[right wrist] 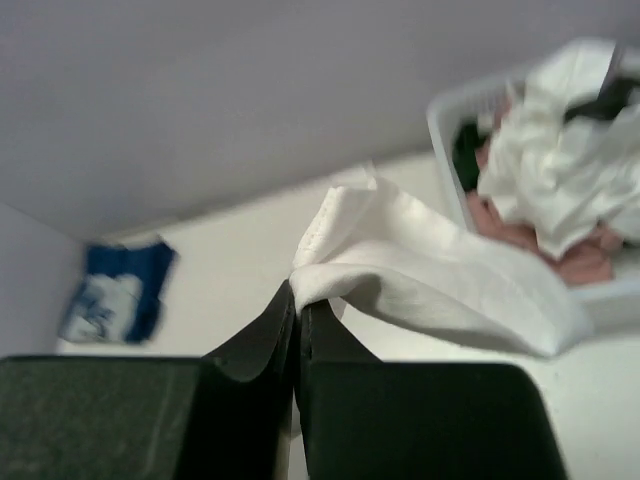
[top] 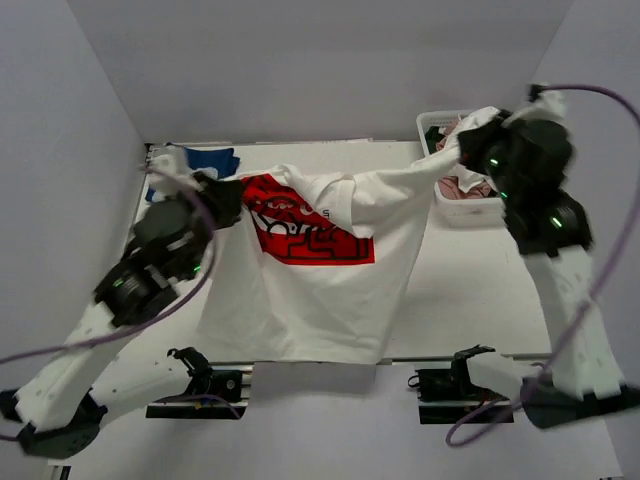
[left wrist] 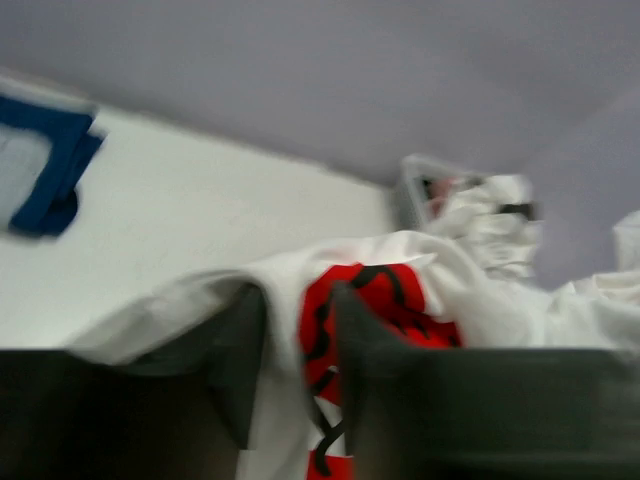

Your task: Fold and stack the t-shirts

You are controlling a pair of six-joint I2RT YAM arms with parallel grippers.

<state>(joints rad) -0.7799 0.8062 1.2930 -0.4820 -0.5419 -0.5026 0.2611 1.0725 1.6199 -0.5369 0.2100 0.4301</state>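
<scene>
Left pincer (left wrist: pixel 298 300): spread a little at the far left of the white surface (top: pixel 470 290). Its two dark fingers (left wrist: pixel 240 350) stand apart, with white and red cloth showing in the gap between them. The view here is blurred, so I cannot tell whether the cloth touches the fingers.

Right pincer (right wrist: pixel 297 300): pressed together on a folded white edge of cloth, raised just beside the basket at the far right.

Large white cotton t-shirt with a red and black print (top: pixel 310 300): strung between the two pincers, its top edge running from the left one up to the right one. The printed front faces up, and the body hangs down over the middle of the surface, with the hem reaching the near edge.

Blue t-shirt with a white graphic (top: pixel 210 160): lying flat at the far-left corner of the surface, just beyond the left pincer and apart from the white shirt.

White plastic mesh basket (right wrist: pixel 445 150): at the far-right corner of the surface.

Dusty-pink cloth (right wrist: pixel 530 235): bunched inside the basket.

Crumpled white cloth (right wrist: pixel 560 170): heaped on top of the pink, rising above the basket's rim.
</scene>
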